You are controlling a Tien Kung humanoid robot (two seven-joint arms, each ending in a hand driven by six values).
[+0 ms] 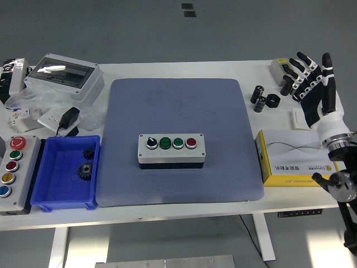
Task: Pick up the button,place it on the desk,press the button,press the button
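A grey four-button box (172,151) sits on the blue-grey mat (178,111) near the middle of the table. Its top shows a black knob, two green buttons and a red button (191,143). My right hand (312,84) hovers over the table's far right, fingers spread upward and holding nothing. It is well to the right of the button box, above the yellow carton. A small beige button switch (278,68) lies at the back right, partly behind my fingers. The left arm is out of view.
A yellow and white carton (293,159) lies right of the mat. Black cylinders (259,97) and a white plate stand behind it. On the left are a blue bin (66,172) with gears, a five-button station (14,173), a clear-lidded enclosure (64,75) and bagged parts.
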